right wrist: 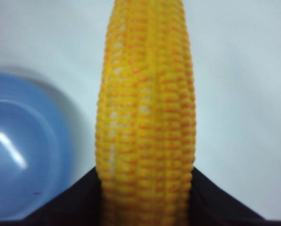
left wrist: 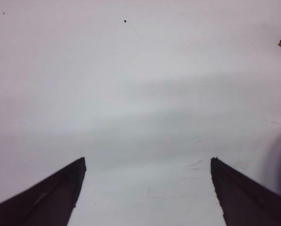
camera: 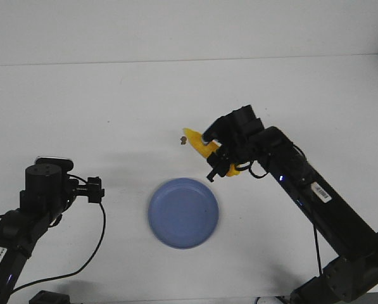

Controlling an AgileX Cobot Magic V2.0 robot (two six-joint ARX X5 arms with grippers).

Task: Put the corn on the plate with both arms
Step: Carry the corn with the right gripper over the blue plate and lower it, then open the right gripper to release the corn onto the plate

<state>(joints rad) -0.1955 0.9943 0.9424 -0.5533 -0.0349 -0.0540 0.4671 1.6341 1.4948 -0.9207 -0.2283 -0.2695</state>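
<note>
Now right pincer (camera: 215, 158) grips corn (camera: 195, 140) — beyond plate (camera: 183, 212) (airborne).

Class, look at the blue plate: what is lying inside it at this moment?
Nothing: the plate shows only bare blue. The corn is beyond it, held in the right gripper. The table under the plate is hidden.

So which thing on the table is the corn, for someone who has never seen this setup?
Start at the blue plate near the middle of the white table, then look just beyond it and to the right. There the right claw is shut on the corn, a bright yellow tapered cob. Nothing else is yellow; the brown speck by its tip is tiny.
</note>
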